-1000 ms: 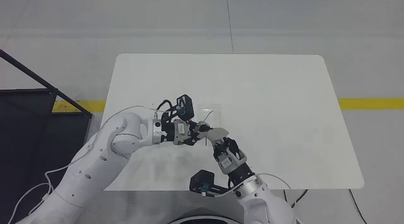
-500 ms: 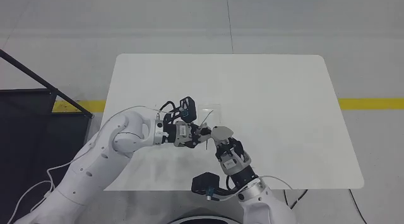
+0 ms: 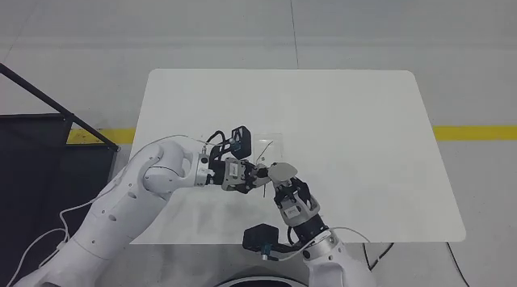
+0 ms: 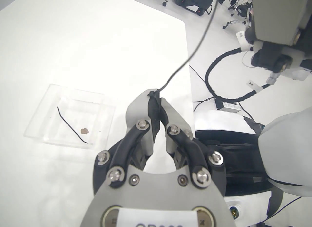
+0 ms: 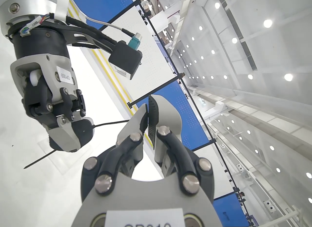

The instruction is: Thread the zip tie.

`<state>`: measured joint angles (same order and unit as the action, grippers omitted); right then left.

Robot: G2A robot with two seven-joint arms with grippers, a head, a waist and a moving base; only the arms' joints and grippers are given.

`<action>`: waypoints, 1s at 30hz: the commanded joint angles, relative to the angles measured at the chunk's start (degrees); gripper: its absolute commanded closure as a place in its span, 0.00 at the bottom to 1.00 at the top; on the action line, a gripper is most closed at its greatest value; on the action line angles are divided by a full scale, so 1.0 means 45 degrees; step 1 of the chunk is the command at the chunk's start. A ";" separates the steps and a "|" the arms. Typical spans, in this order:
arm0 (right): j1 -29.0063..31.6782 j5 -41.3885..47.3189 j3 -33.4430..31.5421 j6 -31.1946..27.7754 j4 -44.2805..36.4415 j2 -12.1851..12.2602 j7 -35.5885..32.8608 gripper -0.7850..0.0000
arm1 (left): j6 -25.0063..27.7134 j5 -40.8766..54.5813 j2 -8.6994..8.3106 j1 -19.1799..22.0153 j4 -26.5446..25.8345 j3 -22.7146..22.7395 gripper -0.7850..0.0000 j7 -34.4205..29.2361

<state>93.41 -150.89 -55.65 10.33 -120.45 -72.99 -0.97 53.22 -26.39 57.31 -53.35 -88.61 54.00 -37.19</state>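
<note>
Zip tie (image 4: 195,49): light, springy, slick (likely); hold near tip
Left gripper (image 4: 154,97), right gripper (image 5: 148,109): both pinching it

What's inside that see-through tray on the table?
A thin black strip and a small brown speck lie in the clear tray. Nothing covers it in the left wrist view, so no part of its inside is hidden.

Both arms (image 3: 153,178) are round and white with black wrists. The left pincer (image 4: 154,98) and right pincer (image 5: 148,108) have pale grey fingers (image 4: 137,108), black links and shiny silver screws (each wears a white label).
</note>
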 commanded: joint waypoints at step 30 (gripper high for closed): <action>-0.0109 -0.1051 0.0355 -0.0912 0.0024 -0.0162 -0.0612 1.00 | 0.0398 0.1769 -0.0166 0.0450 0.0385 -0.0275 1.00 -0.0585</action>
<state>92.91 -155.80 -54.08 6.26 -120.35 -73.70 -3.76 55.08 -18.48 56.57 -51.36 -86.93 52.78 -39.82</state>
